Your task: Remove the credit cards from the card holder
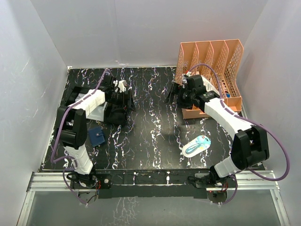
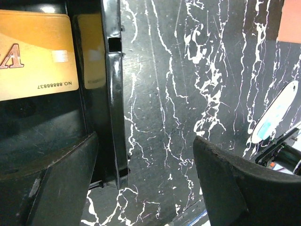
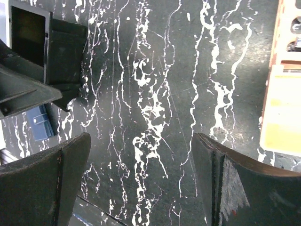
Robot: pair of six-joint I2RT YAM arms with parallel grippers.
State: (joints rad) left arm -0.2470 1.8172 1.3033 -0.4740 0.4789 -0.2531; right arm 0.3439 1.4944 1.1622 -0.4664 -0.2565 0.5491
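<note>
Card holder (image 1: 97, 135), navy, lies flat on the tabletop (image 1: 155, 127) at the left, beside the left arm's elbow and just nearside of the black tray (image 1: 117, 107); neither arm touches it; it looks folded, with a small pale snap dot showing; the right wrist view catches a corner of it next to the tray.

Left gripper (image 2: 146, 141) hangs over the tray's right edge; jaws released and wide, gripping nothing; the tray wall (image 2: 113, 94) runs up between the fingers, left finger (image 2: 51, 188) over the tray's inside, right finger (image 2: 244, 188) over bare tabletop.

Gold card (image 2: 35, 54) lies flat in the tray just ahead of the left finger, printed number facing up; a narrower gold patch sits just to its right against the wall, second card or reflection cannot tell.

Mid tabletop: white-and-blue packet (image 1: 197, 145), right of centre toward the near edge, well apart from the tray.

Right gripper (image 3: 141, 136) hovers above marbled tabletop between the tray and the orange organizer (image 1: 211, 63); jaws released and wide, nothing between them.

The organizer's own low front part sits just beside the right gripper.
</note>
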